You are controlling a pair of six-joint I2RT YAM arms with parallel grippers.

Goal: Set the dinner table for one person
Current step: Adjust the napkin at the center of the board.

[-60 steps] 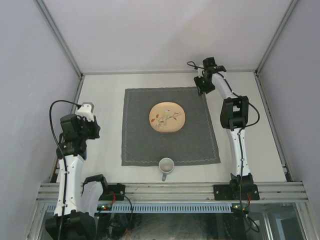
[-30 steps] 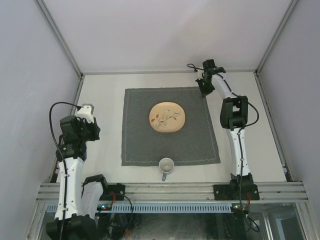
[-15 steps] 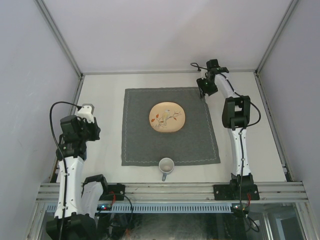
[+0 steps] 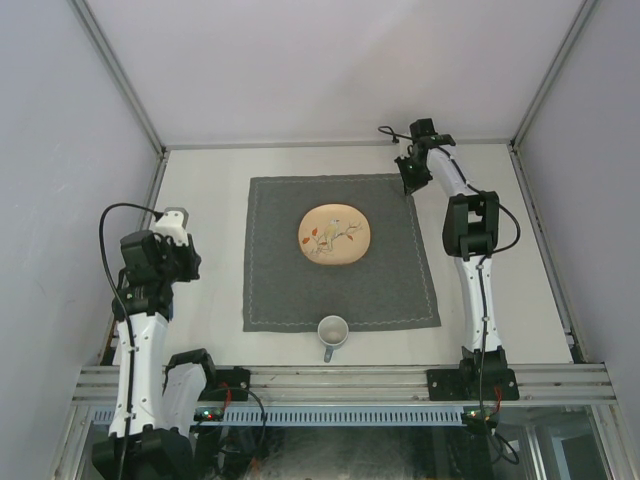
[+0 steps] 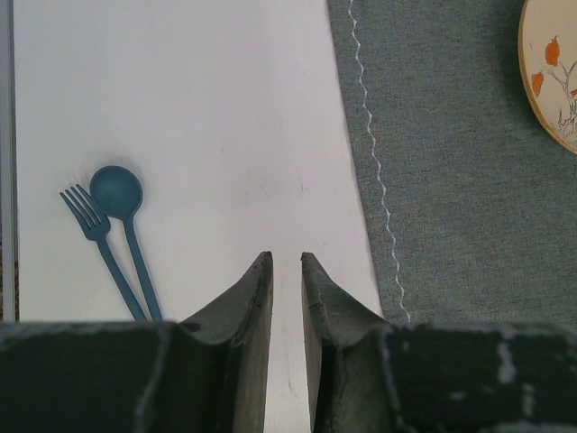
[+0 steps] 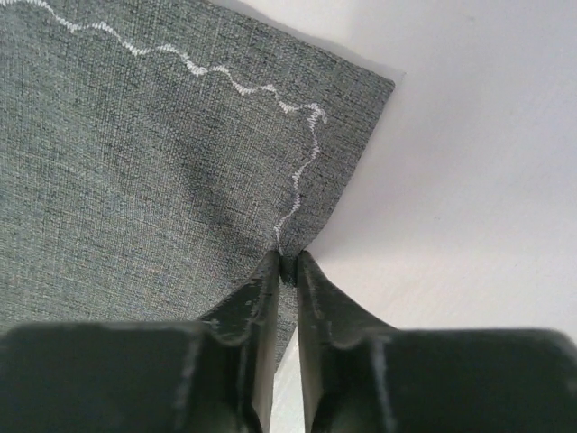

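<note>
Clamped with the right pincer (image 6: pixel 287 263) on the grey cloth (image 6: pixel 135 135) near its far right corner. Hovering with the left pincer (image 5: pixel 287 258), slightly apart and empty, over the worktop (image 5: pixel 198 108).

Ahead of our left gripper (image 5: pixel 287 262) the dinner table (image 5: pixel 225 108) lies bare, an open lane straight forward; off to its left a fork (image 5: pixel 108 262) and spoon (image 5: pixel 135 248) lie side by side close to the metal rail (image 5: pixel 6 135); to its right the cloth (image 5: pixel 451 198) lies flat and low, the plate (image 5: pixel 552 72) being the only raised thing there; behind it and to the right stands a mug (image 4: pixel 332 331); our right gripper (image 6: pixel 287 262) has bare table ahead and rightward, cloth leftward.
</note>
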